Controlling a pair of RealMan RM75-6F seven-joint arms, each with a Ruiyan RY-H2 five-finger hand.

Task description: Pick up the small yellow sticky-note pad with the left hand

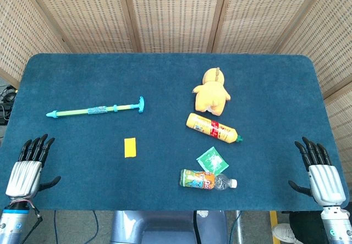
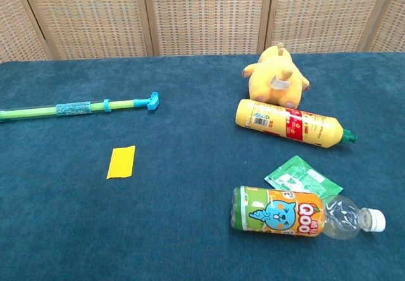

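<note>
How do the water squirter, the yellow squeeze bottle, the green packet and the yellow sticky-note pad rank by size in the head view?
Largest to smallest, as they look:
1. Water squirter, longest though thin.
2. Yellow squeeze bottle.
3. Green packet, clearly bigger than the pad.
4. Yellow sticky-note pad.

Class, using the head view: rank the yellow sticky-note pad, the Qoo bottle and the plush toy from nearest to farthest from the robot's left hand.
Measured from the left hand:
1. Yellow sticky-note pad, lying flat to the hand's right, left of the table's centre.
2. Qoo bottle, on its side near the front edge, right of centre.
3. Plush toy, farther back, right of centre.
</note>
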